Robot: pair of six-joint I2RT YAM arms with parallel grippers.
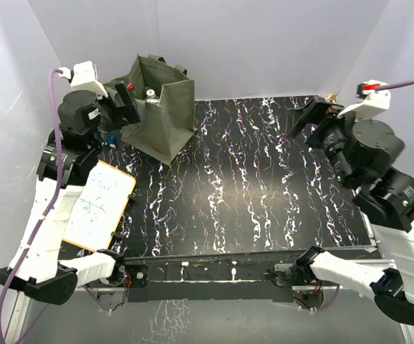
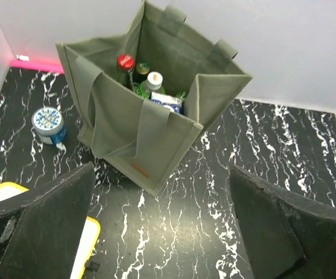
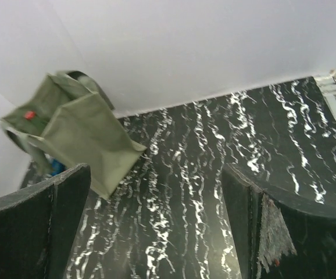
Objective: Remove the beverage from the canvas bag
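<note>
— What lies at the far left?
— A flat white board with a yellow rim [image 1: 99, 204] rests on the black, white-veined marble surface [image 1: 250, 179], and the left arm crosses over its left edge. Farther back, a small round tub with a blue-and-white patterned lid [image 2: 47, 120] sits just left of the boxy olive-grey canvas bag [image 2: 127, 128], not touching it.

— And the left arm's fingers [image 2: 40, 226]?
— They are spread wide with nothing between them, raised at the bag's near-left side.

— Where is the drink?
— Inside the bag, which stands upright and open at the far left of the surface, close to the back wall. A red-capped bottle [image 2: 125, 62], a dark green bottle top [image 2: 142, 67] and a white-capped green bottle [image 2: 154, 78] crowd together. Only their tops show over the near wall.

— What stands in the way?
— A blue-and-white packet [image 2: 168, 102] is tucked in just right of the white-capped bottle. Two short strap handles [image 2: 172, 18] rise from the bag's rim.

— And on the right?
— The right arm's fingers [image 3: 40, 232] are at the far right, also wide apart and holding nothing, well apart from the bag.
</note>
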